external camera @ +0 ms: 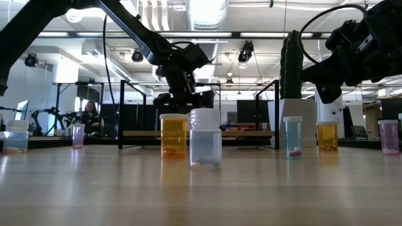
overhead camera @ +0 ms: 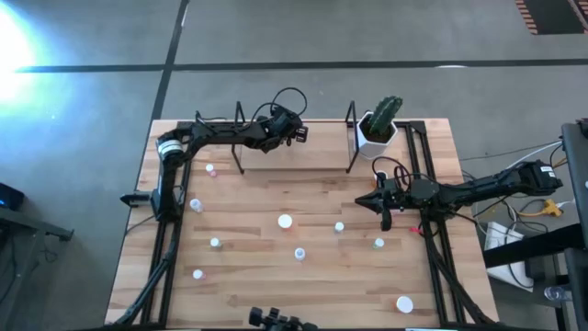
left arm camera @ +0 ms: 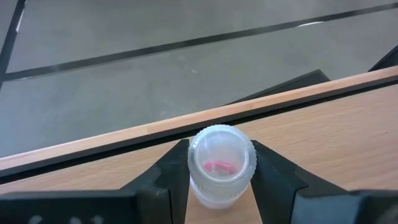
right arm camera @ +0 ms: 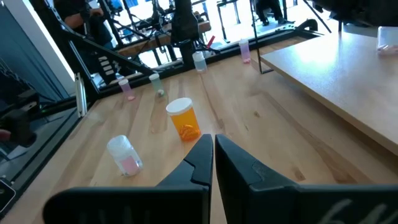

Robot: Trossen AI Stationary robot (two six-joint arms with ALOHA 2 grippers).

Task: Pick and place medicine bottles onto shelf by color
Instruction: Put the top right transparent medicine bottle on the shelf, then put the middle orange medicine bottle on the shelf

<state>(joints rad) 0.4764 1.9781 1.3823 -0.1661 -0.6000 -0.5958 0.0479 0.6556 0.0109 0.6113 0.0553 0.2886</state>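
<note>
Clear plastic with a white cap, the small medicine bottle [left arm camera: 221, 165] stands upright between the left gripper [left arm camera: 219, 177]'s two dark fingers [left arm camera: 163, 177], which pinch it from either side; a pink pill shows through the cap. Its long axis runs vertical, across the line of the fingers, and its base sits at or just above the light-wood shelf [left arm camera: 323, 134] board, whose far edge runs just beyond the fingertips. In the high view the left gripper [overhead camera: 292, 129] is over the back part of the shelf [overhead camera: 294, 158], between the black uprights, so the coming move looks like a release: the bottle needs only to be set straight down and let go, with no sideways travel. The right gripper [right arm camera: 212, 155] hangs over the table well off to the side, fingers pressed together and holding nothing, with an orange bottle [right arm camera: 184, 119] ahead of its tips and a pink one [right arm camera: 126, 155] nearer by; it is the nearer arm for those
</note>
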